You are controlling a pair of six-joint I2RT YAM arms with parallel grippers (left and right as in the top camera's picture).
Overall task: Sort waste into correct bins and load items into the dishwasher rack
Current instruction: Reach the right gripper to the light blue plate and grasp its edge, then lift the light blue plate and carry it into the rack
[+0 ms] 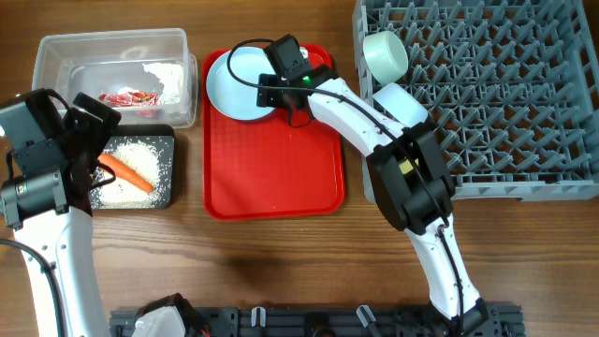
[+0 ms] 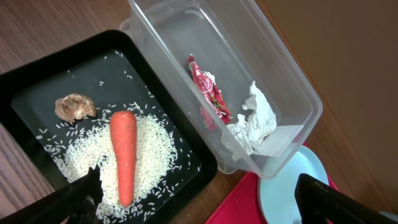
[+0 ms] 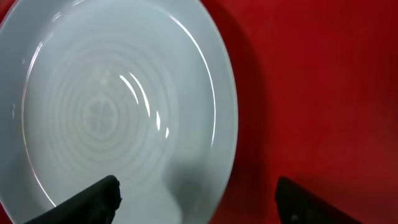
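Wooden counter [image 1: 281, 271]: by the middle of its far edge the plate [image 1: 234, 84] lies on a red tray [image 1: 271, 178]. The right pincer [image 3: 199, 202] hangs over its rim, wide open, empty. Step in hand, likely: grasping it; next, lower and close on the rim

A wooden table [image 1: 281, 267] (warm brown grain) lies evenly lit.

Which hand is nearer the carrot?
Left. The left hand hovers open over the black tray where the carrot lies. The right hand is well off to the side, over the plate on the red tray.
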